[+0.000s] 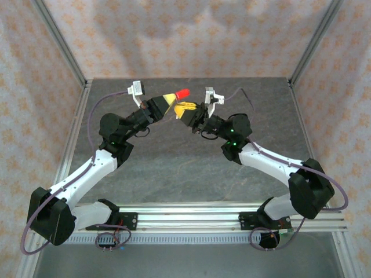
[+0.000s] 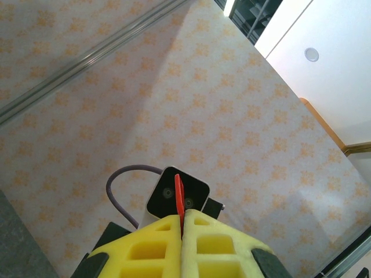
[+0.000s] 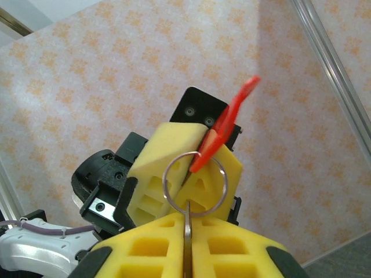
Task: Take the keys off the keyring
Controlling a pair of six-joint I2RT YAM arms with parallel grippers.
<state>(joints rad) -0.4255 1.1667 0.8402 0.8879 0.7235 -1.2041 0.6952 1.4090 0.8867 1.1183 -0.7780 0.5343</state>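
- The small bright red oblong plastic tag (image 3: 229,119) is hanging in mid-air, threaded through a thin silvery wire ring (image 3: 226,182).
- The left gripper (image 2: 182,219) is pinching that tag, jaws fully closed.
- The right gripper (image 3: 186,219) is closing on a thin silvery metal edge (image 3: 188,231), probably the key.
- Twisting along the ring's coil is looking wiser than tugging.

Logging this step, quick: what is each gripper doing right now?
Left gripper: shut on the small red oblong tag.
Right gripper: closing on the thin silvery metal key, seen edge-on.
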